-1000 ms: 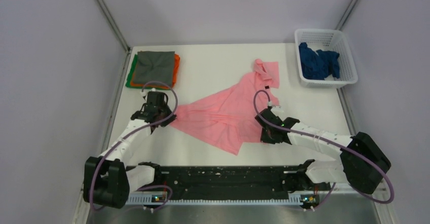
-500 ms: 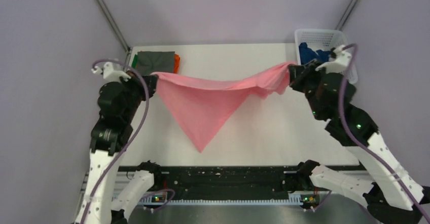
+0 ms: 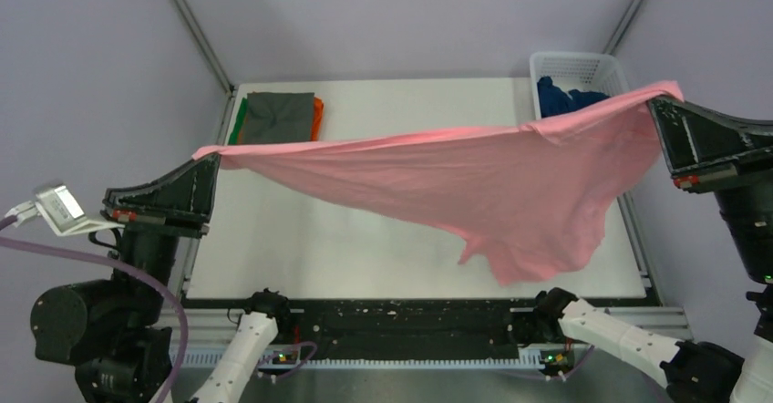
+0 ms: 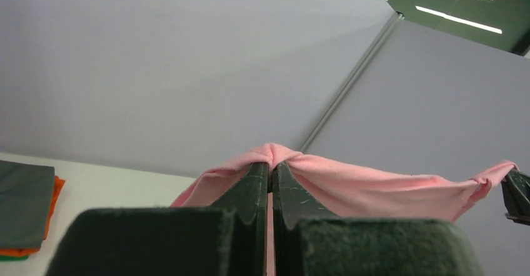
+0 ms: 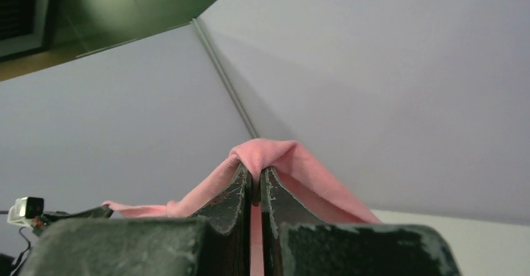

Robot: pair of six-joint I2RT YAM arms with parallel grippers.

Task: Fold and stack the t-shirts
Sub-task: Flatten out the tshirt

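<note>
The light pink t-shirt (image 3: pixel 474 180) hangs stretched in the air between my two grippers, high above the table, its lower part drooping at the right. My left gripper (image 3: pixel 210 154) is shut on its left corner; the pinched cloth (image 4: pixel 270 153) bulges over the fingertips in the left wrist view. My right gripper (image 3: pixel 658 102) is shut on its right corner, seen as a pink fold (image 5: pixel 267 151) in the right wrist view. The dark blue t-shirt (image 3: pixel 565 98) lies crumpled in the basket. Grey, orange and green folded shirts (image 3: pixel 278 116) are stacked at the back left.
The white mesh basket (image 3: pixel 583 61) stands at the back right corner of the white table (image 3: pixel 365 239). Purple walls close in the sides and back. The folded stack also shows in the left wrist view (image 4: pixel 25 207).
Both arms have lifted much higher and spread wider, toward the camera. The pink shirt went from lying on the table to hanging taut and opened out between the grippers.
</note>
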